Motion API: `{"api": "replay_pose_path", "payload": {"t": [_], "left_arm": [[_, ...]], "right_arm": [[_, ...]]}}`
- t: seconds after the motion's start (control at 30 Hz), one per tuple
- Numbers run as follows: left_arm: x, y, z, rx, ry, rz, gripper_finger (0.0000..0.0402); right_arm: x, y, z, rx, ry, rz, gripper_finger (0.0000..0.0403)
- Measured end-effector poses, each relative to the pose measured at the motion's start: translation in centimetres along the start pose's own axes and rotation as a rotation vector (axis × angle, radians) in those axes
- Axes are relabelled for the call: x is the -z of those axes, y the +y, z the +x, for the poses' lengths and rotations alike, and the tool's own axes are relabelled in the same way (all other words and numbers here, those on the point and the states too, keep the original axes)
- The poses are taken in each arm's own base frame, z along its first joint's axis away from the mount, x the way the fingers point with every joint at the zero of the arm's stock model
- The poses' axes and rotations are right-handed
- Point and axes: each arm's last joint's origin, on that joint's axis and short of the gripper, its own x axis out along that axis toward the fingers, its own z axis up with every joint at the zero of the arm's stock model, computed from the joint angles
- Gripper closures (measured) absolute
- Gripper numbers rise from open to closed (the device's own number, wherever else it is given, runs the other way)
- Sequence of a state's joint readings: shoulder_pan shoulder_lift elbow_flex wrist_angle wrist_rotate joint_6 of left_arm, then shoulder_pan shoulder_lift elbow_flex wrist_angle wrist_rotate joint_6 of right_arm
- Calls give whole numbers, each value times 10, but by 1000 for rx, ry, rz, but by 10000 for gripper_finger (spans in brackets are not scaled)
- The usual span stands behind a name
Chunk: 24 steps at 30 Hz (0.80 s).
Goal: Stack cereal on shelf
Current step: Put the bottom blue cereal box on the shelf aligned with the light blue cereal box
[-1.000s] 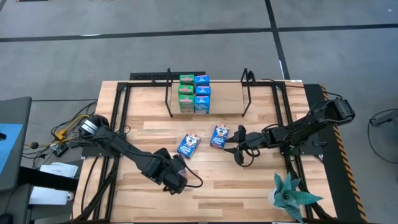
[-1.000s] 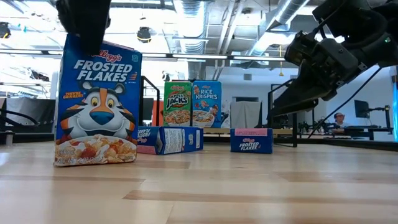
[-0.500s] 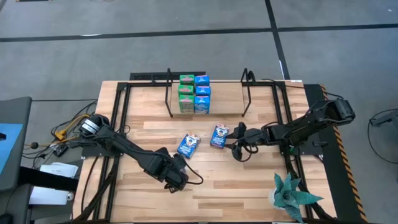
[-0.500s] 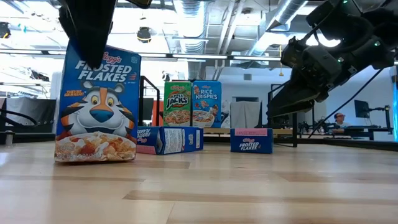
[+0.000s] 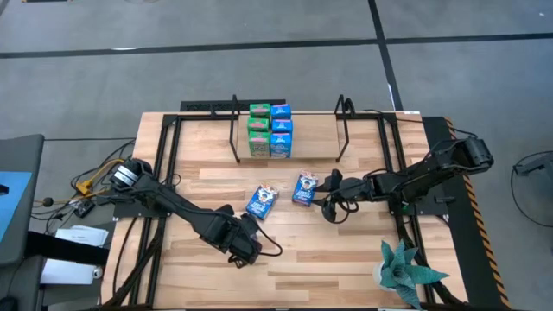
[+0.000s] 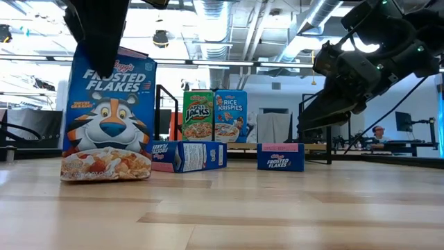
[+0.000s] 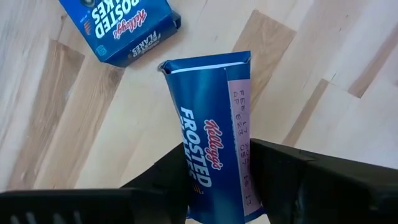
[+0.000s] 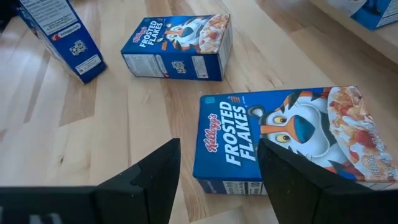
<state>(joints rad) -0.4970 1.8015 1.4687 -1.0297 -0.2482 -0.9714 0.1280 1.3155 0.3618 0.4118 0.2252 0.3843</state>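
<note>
A dark blue Frosted Flakes box (image 6: 107, 125) stands upright near the table's front, with my left gripper (image 7: 216, 152) shut on its top end. Two more dark blue boxes lie flat mid-table, one (image 5: 261, 200) on the left and one (image 5: 304, 188) on the right. My right gripper (image 8: 217, 180) hangs open just at the right long side of the right one (image 8: 280, 137), touching nothing. Green and light blue boxes (image 5: 270, 130) stand stacked on the shelf's wooden board (image 5: 311, 147), between its black wire uprights (image 5: 343, 130). My left gripper pinches the box's top end between its two fingers, one finger on the picture front (image 6: 104, 59) and the other behind it. The fingers point steeply down and lie across the narrow top face (image 7: 208, 124). The box stands on the table, leaning slightly.
A green toy plant (image 5: 406, 272) stands at the front right corner. Black frame rails (image 5: 393, 164) run along both table sides, and cables (image 5: 95, 181) lie at the left. Bare wood (image 5: 346, 259) lies between the arms at the front.
My left gripper has shut on the upright box's top end without otherwise moving. One finger now lies across the upper part of the box's front, and the box has tipped slightly where it stands.
</note>
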Motion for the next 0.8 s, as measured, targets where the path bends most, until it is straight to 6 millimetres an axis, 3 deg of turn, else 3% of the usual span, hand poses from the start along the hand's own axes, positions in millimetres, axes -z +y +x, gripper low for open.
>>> {"api": "replay_pose_path", "payload": {"t": [0.37, 0.67, 0.8], "left_arm": [[-43, 13, -26, 24, -58, 196, 268], [-91, 42, -44, -3, -153, 327, 268], [-108, 55, -50, -22, -186, 369, 269]], "right_arm": [[-13, 6, 1, -197, -17, -48, 163], [-70, 21, 4, -263, -126, -258, 163], [-100, 23, 2, -238, -129, -261, 155]]}}
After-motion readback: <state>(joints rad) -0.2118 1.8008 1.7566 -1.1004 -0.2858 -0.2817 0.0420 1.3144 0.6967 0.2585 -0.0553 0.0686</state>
